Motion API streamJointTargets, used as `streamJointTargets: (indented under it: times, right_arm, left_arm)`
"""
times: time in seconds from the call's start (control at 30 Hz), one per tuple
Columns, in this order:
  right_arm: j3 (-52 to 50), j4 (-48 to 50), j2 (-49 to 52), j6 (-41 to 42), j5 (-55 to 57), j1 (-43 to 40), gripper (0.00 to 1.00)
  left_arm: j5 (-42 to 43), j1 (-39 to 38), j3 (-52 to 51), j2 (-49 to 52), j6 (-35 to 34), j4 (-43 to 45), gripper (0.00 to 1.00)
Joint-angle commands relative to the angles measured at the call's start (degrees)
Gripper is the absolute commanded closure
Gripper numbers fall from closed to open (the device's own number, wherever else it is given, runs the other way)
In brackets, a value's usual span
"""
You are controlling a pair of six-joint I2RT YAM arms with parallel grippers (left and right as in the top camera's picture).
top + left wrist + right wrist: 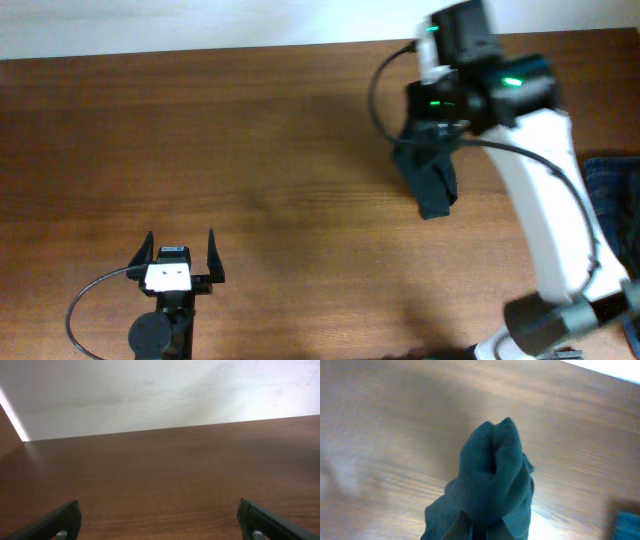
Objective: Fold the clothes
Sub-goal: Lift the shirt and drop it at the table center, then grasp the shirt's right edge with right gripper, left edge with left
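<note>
The clothes (pixel 433 186), a dark bunched piece of soft fabric, hang above the table at the right. My right gripper (pixel 436 143) is shut on their top. In the right wrist view the clothes (pixel 492 472) bulge out as a crumpled lump from my right gripper (pixel 482 532), and the fabric hides most of the fingers. No logo shows. My left gripper (pixel 181 245) stays low at the front left, far from the fabric. Its fingers (pixel 62 521) are spread wide over bare wood, so the left gripper (pixel 159 510) is open with nothing in it.
A blue denim garment (pixel 612 190) lies at the table's right edge, and its corner (pixel 627 524) shows in the right wrist view. The brown wooden table (pixel 250 150) runs back to a white wall (pixel 150 395). A black cable (pixel 85 305) loops beside the left arm.
</note>
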Motion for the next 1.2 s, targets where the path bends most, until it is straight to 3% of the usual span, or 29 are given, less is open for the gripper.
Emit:
streamJointTargets:
  times: [0.0, 0.03, 0.07, 0.13, 0.2, 0.27, 0.37, 0.57, 0.87, 0.97, 1.03, 1.1, 1.17]
  right_arm:
    - [0.6, 1.6, 6.8, 0.9, -5.7, 5.0, 0.96]
    - [0.6, 2.4, 8.4, 0.8, -7.6, 6.3, 0.96]
    - [0.6, 3.3, 9.9, 0.9, -9.3, 7.6, 0.89]
    - [0.6, 4.9, 12.6, 0.8, -11.2, 10.3, 0.63]
    - [0.6, 6.5, 14.3, 0.5, -11.0, 12.7, 0.53]
    - [0.6, 7.8, 14.5, -0.8, -11.0, 14.4, 0.33]
    - [1.7, 8.6, 13.1, -1.8, -10.9, 15.3, 0.19]
    - [5.4, 2.2, 8.8, 2.6, -7.4, 11.0, 0.16]
    - [5.5, -7.3, 5.3, 9.5, -7.8, -3.2, 0.10]
    - [4.7, -9.9, 5.5, 10.0, -8.0, -6.8, 0.10]
    - [3.5, -11.0, 5.5, 9.9, -9.6, -8.8, 0.11]
    - [2.4, -12.0, 5.5, 9.9, -11.6, -10.2, 0.18]
    - [0.9, -12.3, 5.5, 9.9, -12.1, -11.3, 0.27]
  left_arm:
    - [-0.4, -0.1, -0.3, -0.4, 0.7, 0.0, 0.01]
    - [-0.4, -0.1, -0.3, -0.4, 0.7, 0.0, 0.01]
    - [-0.4, -0.1, -0.3, -0.4, 0.7, 0.0, 0.01]
    - [-0.4, -0.1, -0.3, -0.4, 0.7, 0.0, 0.01]
    - [-0.4, -0.1, -0.3, -0.4, 0.7, 0.0, 0.01]
    - [-0.4, -0.1, -0.3, -0.4, 0.7, 0.0, 0.01]
    - [-0.4, -0.1, -0.3, -0.4, 0.7, 0.0, 0.01]
    - [-0.4, -0.1, -0.3, -0.4, 0.7, 0.0, 0.01]
    - [0.3, -0.1, -0.3, -0.4, 0.7, 0.0, 0.01]
    - [6.1, -0.1, -0.3, -0.4, 0.7, 1.3, 0.01]
    - [14.9, -0.1, -0.3, -0.4, 0.7, 4.3, 0.01]
    - [25.6, -0.1, -0.3, -0.4, 0.7, 7.1, 0.01]
    - [29.8, -0.1, 0.4, 0.0, -2.0, 7.2, 0.01]
